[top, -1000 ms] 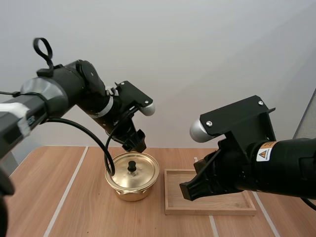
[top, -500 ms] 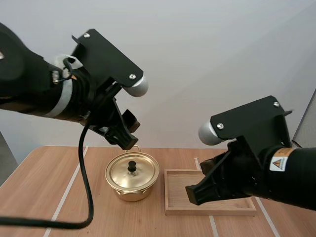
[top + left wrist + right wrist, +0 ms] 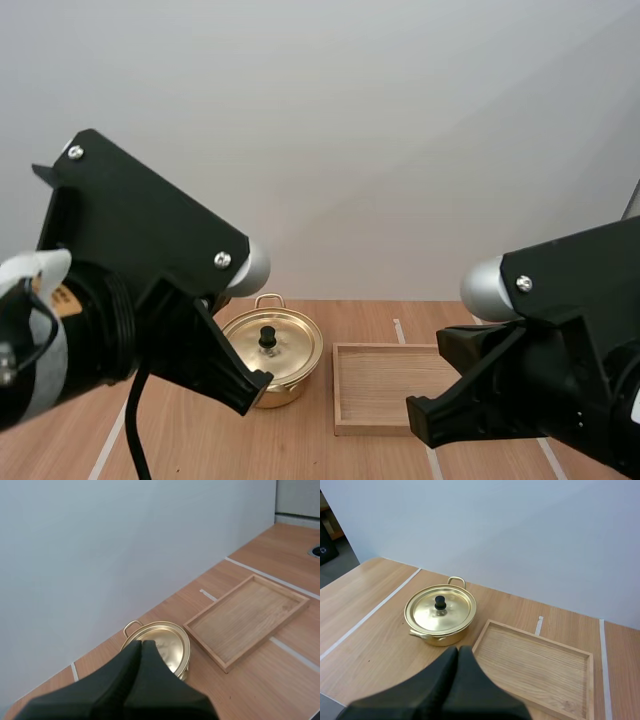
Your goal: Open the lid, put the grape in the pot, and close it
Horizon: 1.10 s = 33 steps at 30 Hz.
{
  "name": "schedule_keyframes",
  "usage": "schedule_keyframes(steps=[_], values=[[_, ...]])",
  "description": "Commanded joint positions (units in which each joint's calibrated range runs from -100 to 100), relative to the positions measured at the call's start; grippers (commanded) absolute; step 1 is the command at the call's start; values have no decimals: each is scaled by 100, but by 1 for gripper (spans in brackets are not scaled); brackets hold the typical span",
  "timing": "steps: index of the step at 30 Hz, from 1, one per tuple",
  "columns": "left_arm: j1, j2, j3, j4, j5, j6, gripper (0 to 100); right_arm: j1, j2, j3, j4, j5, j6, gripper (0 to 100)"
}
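Observation:
The gold pot stands on the wooden table with its lid on, black knob upright. My left gripper hangs high and close to the camera, in front of the pot's left side and well above it. In the left wrist view its fingers lie together as one dark wedge, shut on nothing, with the pot far below. My right gripper hangs over the near edge of the wooden tray. It is shut too, with the pot beyond it.
The wooden tray lies just right of the pot with nothing on it. Pale tape lines run across the table. A plain wall rises behind the table's far edge.
My left arm has drawn back and up from the pot toward the camera, and its fingers have gone from open to shut. The right arm has also pulled back slightly. The lid stays on.

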Motion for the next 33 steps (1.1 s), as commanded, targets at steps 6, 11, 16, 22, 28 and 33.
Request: schedule_keyframes(steps=[6, 11, 16, 22, 28, 33], values=[[-17, -1441, 1118, -24, -2548, -1091, 0, -25, -663, 1332, -222, -1642, 275, 0], [-17, -1857, 1518, 71, -3179, -1190, 0, -147, -1023, 1856, -416, -2317, 275, 0], [82, -2302, 1748, 248, -3257, -1373, 0, -178, -1535, 2080, -404, -2872, 275, 0], [89, -2476, 2085, 580, -3912, -1755, 0, -216, -1535, 2233, -438, -3236, 275, 0], [41, -2476, 2768, 1147, -4352, -1755, 0, -216, -1535, 2395, -512, -3924, 275, 0], [31, -2476, 3748, 1144, -6174, -1755, 0, -216, -1535, 3112, -556, -6146, 275, 0]])
